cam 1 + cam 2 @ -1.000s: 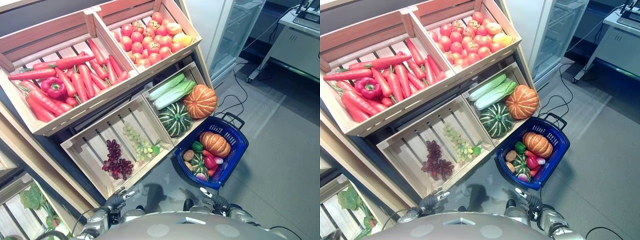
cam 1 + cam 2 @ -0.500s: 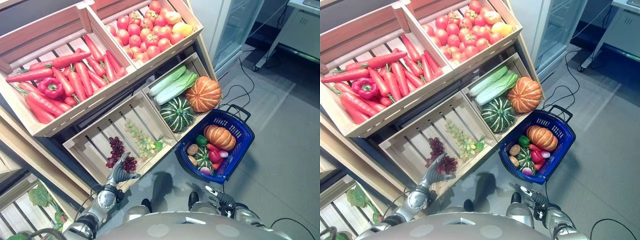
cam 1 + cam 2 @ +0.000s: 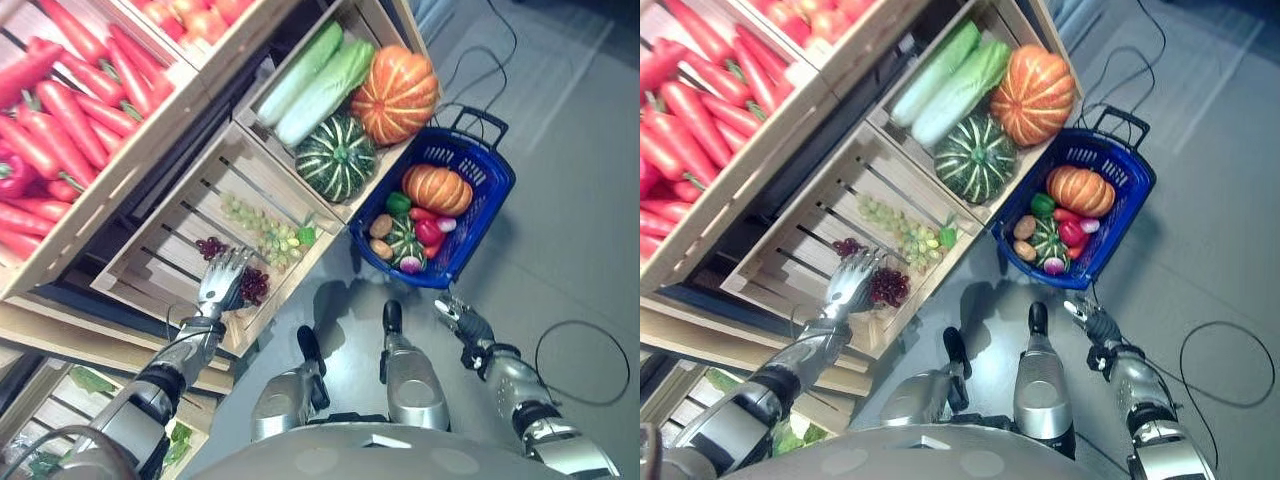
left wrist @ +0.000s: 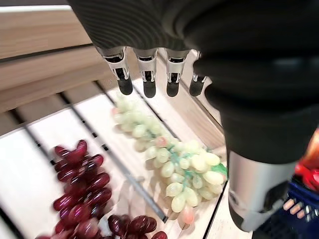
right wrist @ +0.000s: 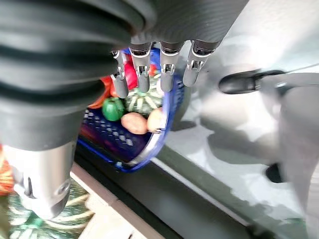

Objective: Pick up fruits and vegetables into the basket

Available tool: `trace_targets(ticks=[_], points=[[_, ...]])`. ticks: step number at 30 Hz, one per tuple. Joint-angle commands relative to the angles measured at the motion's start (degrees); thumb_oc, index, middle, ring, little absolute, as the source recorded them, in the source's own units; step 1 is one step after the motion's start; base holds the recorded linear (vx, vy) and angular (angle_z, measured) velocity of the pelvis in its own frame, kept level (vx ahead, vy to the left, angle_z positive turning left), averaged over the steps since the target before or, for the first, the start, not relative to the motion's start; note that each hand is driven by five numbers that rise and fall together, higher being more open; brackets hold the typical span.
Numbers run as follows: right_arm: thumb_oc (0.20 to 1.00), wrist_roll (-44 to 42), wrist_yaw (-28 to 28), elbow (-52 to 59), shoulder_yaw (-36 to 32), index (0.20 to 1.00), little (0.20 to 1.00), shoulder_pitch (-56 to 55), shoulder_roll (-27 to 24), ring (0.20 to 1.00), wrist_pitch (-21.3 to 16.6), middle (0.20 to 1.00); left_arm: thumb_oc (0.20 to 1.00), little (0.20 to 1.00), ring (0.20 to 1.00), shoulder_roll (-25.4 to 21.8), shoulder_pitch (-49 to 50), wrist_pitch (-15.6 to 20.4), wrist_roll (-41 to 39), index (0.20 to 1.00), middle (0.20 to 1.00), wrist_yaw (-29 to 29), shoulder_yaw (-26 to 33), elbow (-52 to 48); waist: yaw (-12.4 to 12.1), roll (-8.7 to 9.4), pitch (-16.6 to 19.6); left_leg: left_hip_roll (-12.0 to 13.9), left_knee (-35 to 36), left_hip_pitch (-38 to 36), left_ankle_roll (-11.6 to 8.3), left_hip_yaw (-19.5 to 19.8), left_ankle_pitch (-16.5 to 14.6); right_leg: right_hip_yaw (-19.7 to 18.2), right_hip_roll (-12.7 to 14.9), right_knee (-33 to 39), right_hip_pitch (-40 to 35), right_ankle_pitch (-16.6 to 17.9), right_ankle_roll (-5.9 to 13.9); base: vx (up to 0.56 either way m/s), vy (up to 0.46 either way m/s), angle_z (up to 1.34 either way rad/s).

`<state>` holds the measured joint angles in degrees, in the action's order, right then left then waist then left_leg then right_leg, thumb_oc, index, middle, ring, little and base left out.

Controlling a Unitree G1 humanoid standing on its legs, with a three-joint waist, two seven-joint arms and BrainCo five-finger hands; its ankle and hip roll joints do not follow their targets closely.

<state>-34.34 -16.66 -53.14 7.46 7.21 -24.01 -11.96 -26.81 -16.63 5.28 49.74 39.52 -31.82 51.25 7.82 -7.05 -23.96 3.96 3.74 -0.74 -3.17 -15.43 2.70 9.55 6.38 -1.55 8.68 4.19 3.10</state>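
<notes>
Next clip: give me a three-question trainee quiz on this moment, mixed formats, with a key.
1. True or false: the left hand is shut on the purple grapes.
2. Which crate neighbour lies beside the purple grapes: A carrots, B green grapes, C tomatoes?
3. Fill in: the small orange pumpkin lies in the blue ____.

Key: 1 false, its fingers are straight above them; 2 B; 3 basket.

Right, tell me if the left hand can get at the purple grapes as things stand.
Probably yes: the left hand hovers open over the crate, the purple grapes lie uncovered beneath its fingers.
</notes>
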Motion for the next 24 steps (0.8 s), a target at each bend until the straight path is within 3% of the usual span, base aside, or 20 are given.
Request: trace_targets(ticks=[1, 8, 10, 11, 14, 21, 22, 24], points=[[1.000, -1.8, 0.3, 4.6, 0.6, 1.000, 1.000, -0.9, -1.6, 1.000, -2.5, 1.000, 1.000, 1.000, 1.000, -2.8, -0.2, -4.3, 5.5, 1.000, 1.000, 3.2, -1.1, 0.3, 1.1, 1.96, -0.6, -0.9, -11.8, 7.2, 0.29, 2.3, -4.2, 0.4, 3.6, -13.3, 4.1, -8.2, 1.58, -0.01, 0.006, -0.13], [1.000, -2.4, 1.6, 12.3, 1.3, 1.000, 1.000, -0.1, -3.4, 1.000, -3.0, 1.000, 1.000, 1.000, 1.000, -5.1, -1.5, -13.5, 16.8, 1.000, 1.000, 7.1, -3.6, 1.9, 2.2, 2.67, -3.2, -0.9, -18.8, 13.6, 0.40, 1.3, -5.7, -0.7, 4.0, -17.7, 10.3, -8.4, 1.14, -0.02, -0.006, -0.08], [1.000, -3.1, 2.5, 15.2, 1.5, 1.000, 1.000, 0.1, -4.0, 1.000, -3.2, 1.000, 1.000, 1.000, 1.000, -6.3, -2.3, -18.4, 22.0, 1.000, 1.000, 7.1, -4.4, 2.1, 2.5, 2.72, -4.4, -0.8, -21.1, 16.3, 0.42, 1.0, -6.1, -0.9, 4.0, -19.1, 12.6, -8.3, 1.13, -0.05, -0.026, -0.01], [1.000, -3.4, 2.8, 16.0, 1.5, 1.000, 1.000, 0.1, -4.1, 1.000, -3.1, 1.000, 1.000, 1.000, 1.000, -6.6, -2.5, -19.2, 22.9, 1.000, 1.000, 6.8, -4.5, 2.1, 2.6, 2.70, -4.6, -0.7, -21.6, 16.9, 0.41, 0.9, -6.1, -1.0, 4.1, -19.4, 13.2, -8.3, 1.13, -0.06, -0.023, -0.02], [1.000, -4.3, 3.8, 18.2, 1.6, 1.000, 1.000, 0.4, -4.5, 1.000, -3.0, 1.000, 1.000, 1.000, 1.000, -7.1, -3.0, -20.5, 24.8, 1.000, 1.000, 5.2, -5.0, 2.2, 2.9, 2.56, -5.6, -0.5, -23.1, 18.8, 0.38, 0.5, -6.3, -1.2, 4.2, -20.4, 15.0, -8.2, 1.15, -0.04, -0.015, 0.01], [1.000, -5.8, 5.9, 23.6, 1.4, 1.000, 1.000, 0.7, -5.7, 1.000, -2.3, 1.000, 1.000, 1.000, 1.000, -8.0, -3.3, -27.4, 30.0, 1.000, 1.000, -2.8, -5.5, 2.9, 4.0, 1.55, -5.8, -0.1, -25.7, 24.4, 0.19, -0.3, -6.4, -2.7, 3.8, -22.7, 20.9, -8.1, 1.20, 0.00, 0.013, -0.07], [1.000, -6.0, 6.2, 24.2, 1.4, 1.000, 1.000, 0.7, -5.9, 1.000, -2.3, 1.000, 1.000, 1.000, 1.000, -8.2, -3.4, -28.1, 31.0, 1.000, 1.000, -3.7, -5.1, 3.3, 4.0, 1.33, -5.8, -0.1, -26.4, 24.5, -0.33, 0.1, -7.8, -3.3, 3.7, -23.5, 21.1, -9.6, 1.70, 0.05, 0.003, -0.03], [1.000, -6.2, 6.9, 25.3, 1.4, 1.000, 1.000, 0.8, -6.2, 1.000, -2.4, 1.000, 1.000, 1.000, 1.000, -8.3, -3.2, -29.8, 32.0, 1.000, 1.000, -4.7, -5.0, 3.8, 4.1, 1.03, -5.8, -0.1, -26.8, 25.6, -0.36, 0.0, -7.8, -3.6, 3.7, -23.6, 22.3, -9.5, 1.73, 0.02, 0.008, -0.04]])
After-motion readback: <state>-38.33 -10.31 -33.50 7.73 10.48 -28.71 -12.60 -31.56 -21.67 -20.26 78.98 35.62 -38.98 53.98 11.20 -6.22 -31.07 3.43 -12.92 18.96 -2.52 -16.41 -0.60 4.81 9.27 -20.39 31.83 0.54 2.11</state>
